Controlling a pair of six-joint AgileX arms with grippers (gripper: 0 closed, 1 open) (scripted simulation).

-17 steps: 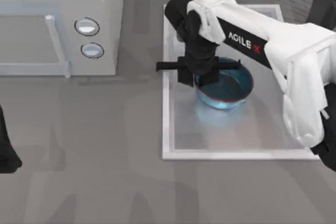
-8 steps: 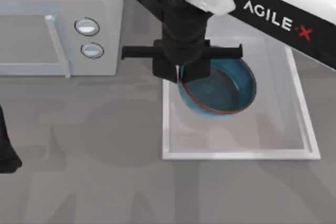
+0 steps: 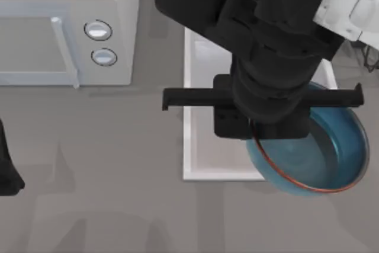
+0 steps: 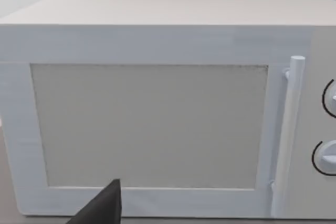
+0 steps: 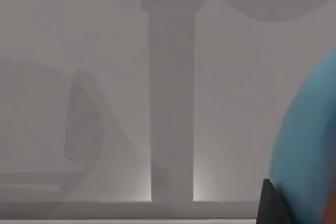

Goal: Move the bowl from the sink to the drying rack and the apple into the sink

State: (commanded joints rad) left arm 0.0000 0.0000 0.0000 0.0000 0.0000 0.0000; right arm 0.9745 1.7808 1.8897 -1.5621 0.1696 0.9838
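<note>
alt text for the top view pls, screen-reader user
The right arm's claw holds the blue bowl by its rim, raised over the sink's front right corner. A white microwave stands on the left.

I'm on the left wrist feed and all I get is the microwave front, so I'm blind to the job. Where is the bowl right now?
Observer: In the top view the bowl hangs from the right gripper, which is clamped on its rim.
Operator: Is it over the basin?
Observer: Partly. It overlaps the near rim of the sink toward the sink's right end and juts past it over the table.
Operator: And my left arm?
Observer: The left arm sits parked at the table's left edge, well away from the sink.
</note>
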